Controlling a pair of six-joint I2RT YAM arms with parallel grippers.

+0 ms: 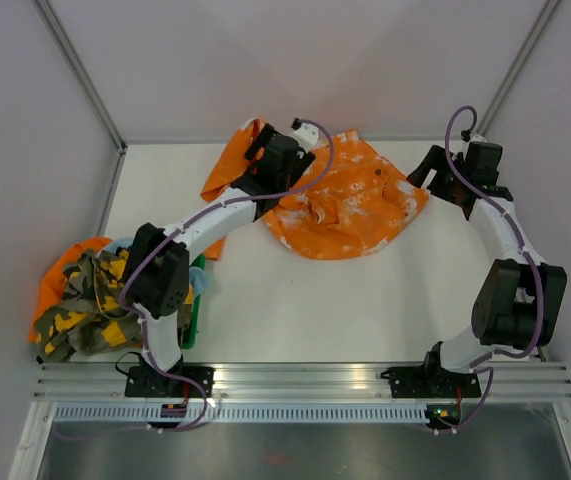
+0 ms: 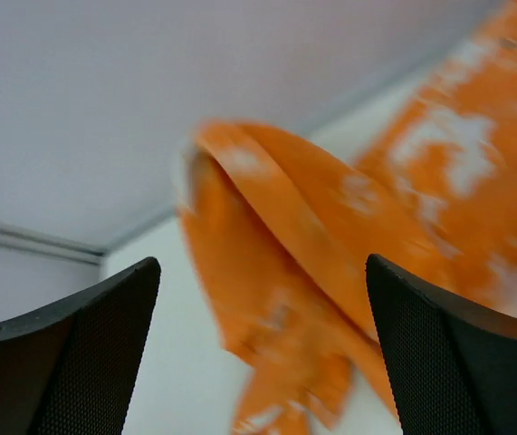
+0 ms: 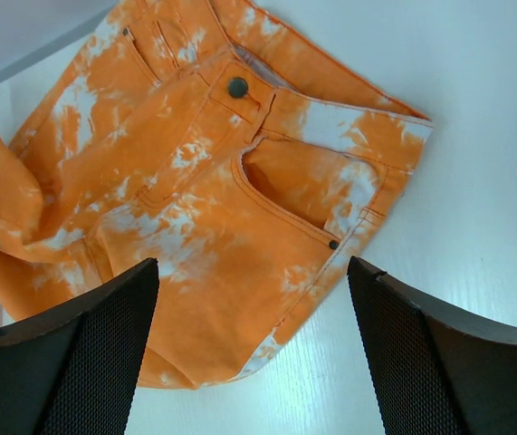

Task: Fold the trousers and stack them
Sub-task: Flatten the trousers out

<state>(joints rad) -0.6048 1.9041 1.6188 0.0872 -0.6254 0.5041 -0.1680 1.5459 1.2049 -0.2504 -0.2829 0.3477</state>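
Observation:
Orange tie-dye trousers (image 1: 350, 200) lie spread at the back middle of the white table (image 1: 325, 310), with a leg trailing left behind my left arm. My left gripper (image 1: 265, 150) is open above that leg; its wrist view shows blurred orange cloth (image 2: 312, 272) between the wide-apart fingers (image 2: 68, 362). My right gripper (image 1: 427, 172) is open just off the trousers' right edge; its wrist view shows the waistband, button and front pocket (image 3: 267, 181) below and between its fingers (image 3: 439, 362). Neither gripper holds anything.
A heap of other trousers, orange and camouflage (image 1: 85, 295), lies in and over a green basket (image 1: 193, 310) at the left table edge. Grey walls close the table at the back and sides. An aluminium rail (image 1: 305, 378) runs along the near edge.

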